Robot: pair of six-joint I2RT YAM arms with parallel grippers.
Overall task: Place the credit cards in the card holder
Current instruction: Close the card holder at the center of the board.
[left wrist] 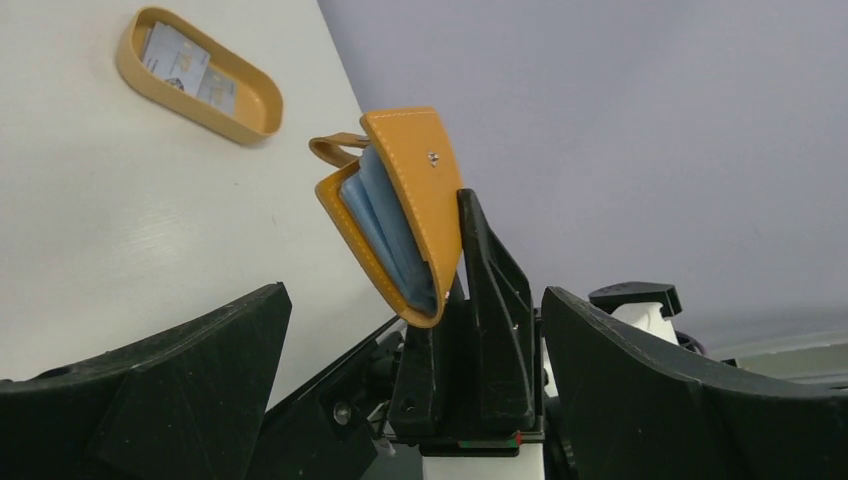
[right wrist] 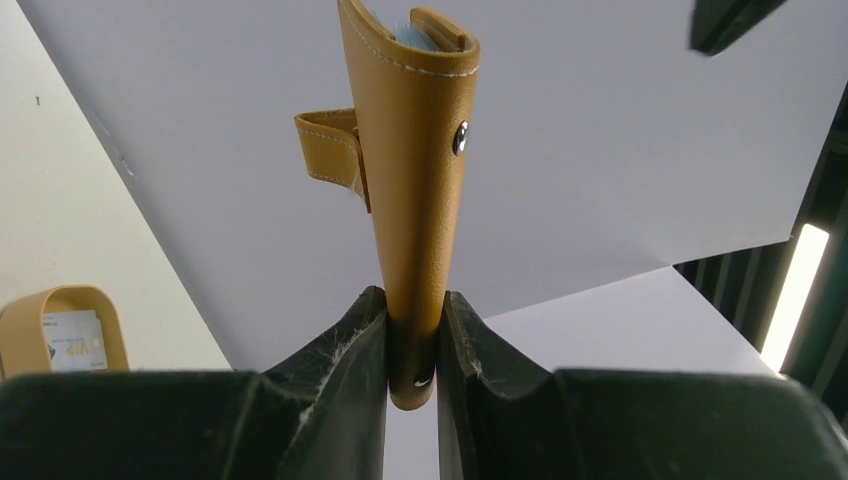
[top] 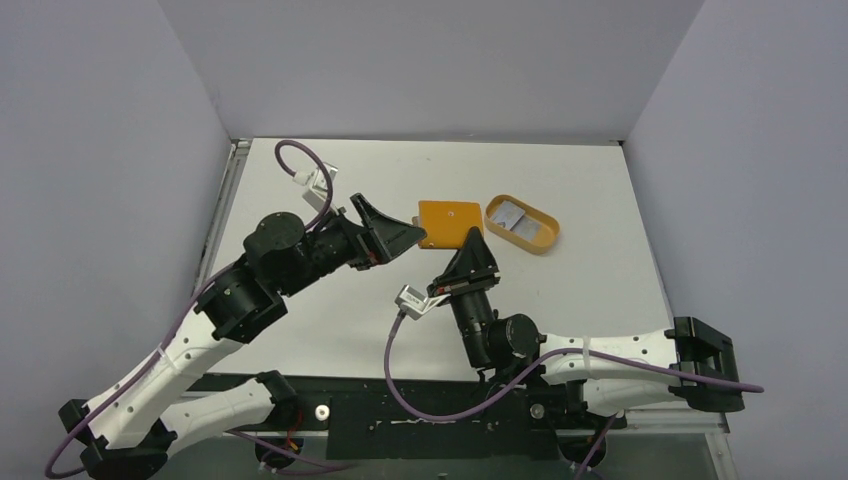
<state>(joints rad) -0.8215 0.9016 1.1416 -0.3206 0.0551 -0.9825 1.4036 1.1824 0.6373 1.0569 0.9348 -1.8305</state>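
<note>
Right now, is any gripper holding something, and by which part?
The right gripper pinches the wallet by its lower edge; the left gripper is open, holding nothing.

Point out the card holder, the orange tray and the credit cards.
card holder (right wrist: pixel 415 200), right wrist view, outer leather face.
orange tray (left wrist: pixel 200 110), left wrist view, near outer wall.
credit cards (left wrist: pixel 178 58), left wrist view, top card's face.

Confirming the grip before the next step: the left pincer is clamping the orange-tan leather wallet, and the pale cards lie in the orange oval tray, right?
Not quite: the right pincer clamps the orange-tan leather wallet, as the right wrist view shows. The left pincer stands open. The pale cards do lie in the orange oval tray.
</note>
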